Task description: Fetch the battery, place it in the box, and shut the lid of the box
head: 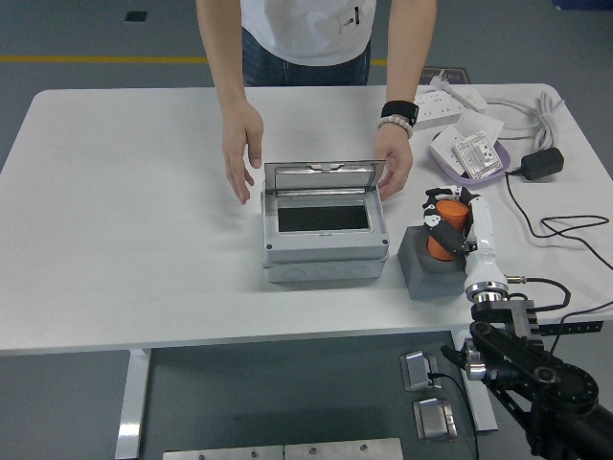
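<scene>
Currently right hand (pixel 448 228) has its fingers (pixel 436 228) wrapped around the orange battery (pixel 450 230), which sits on top of the grey block (pixel 429 264) just right of the box (pixel 325 236). Box is mid-worktop (pixel 134 211), clear lid (pixel 326 175) standing open at the back. Person at far side: one hand (pixel 239 153) beside the box's left rear corner, other hand (pixel 394 168) at the lid's right edge. Power strip (pixel 436 110) far right.
</scene>
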